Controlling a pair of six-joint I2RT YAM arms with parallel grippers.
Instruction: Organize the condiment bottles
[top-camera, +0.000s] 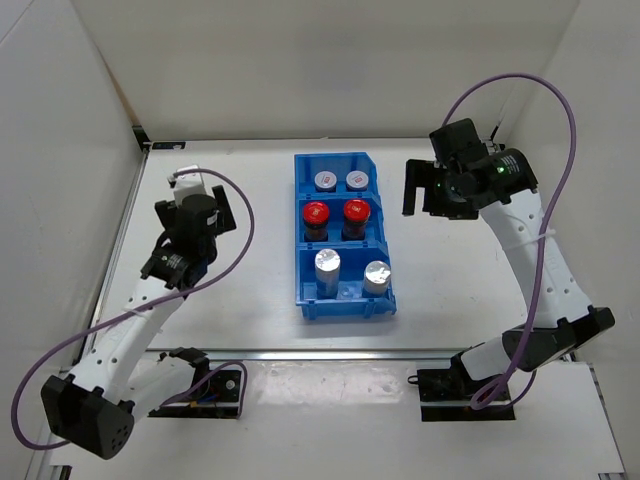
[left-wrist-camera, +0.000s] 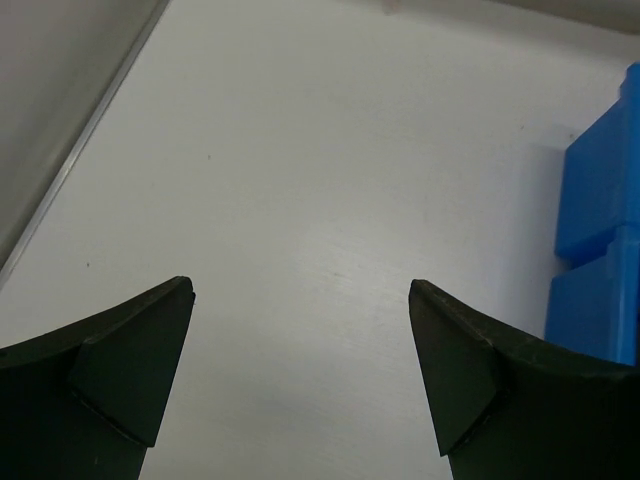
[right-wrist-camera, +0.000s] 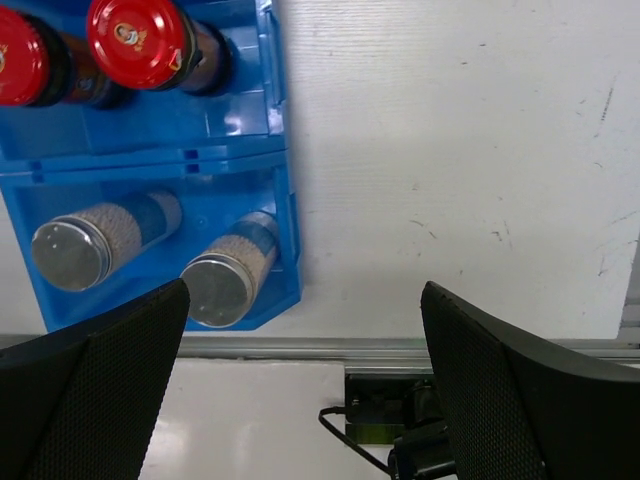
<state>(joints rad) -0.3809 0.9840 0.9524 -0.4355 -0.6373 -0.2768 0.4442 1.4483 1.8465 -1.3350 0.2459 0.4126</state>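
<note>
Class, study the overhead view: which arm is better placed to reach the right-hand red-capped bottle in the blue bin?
Right. Its open fingers hang beside the blue bin, nearest that red-capped bottle; the left fingers stand farther off, with the other red-capped bottle between.

Left end effector (left-wrist-camera: 300, 287) and right end effector (right-wrist-camera: 305, 290) hang wide open.

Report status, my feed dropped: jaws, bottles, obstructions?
Left jaws, right jaws open, empty. Six condiment bottles sorted in blue bin, one matching pair per compartment. Nothing in the way.
</note>
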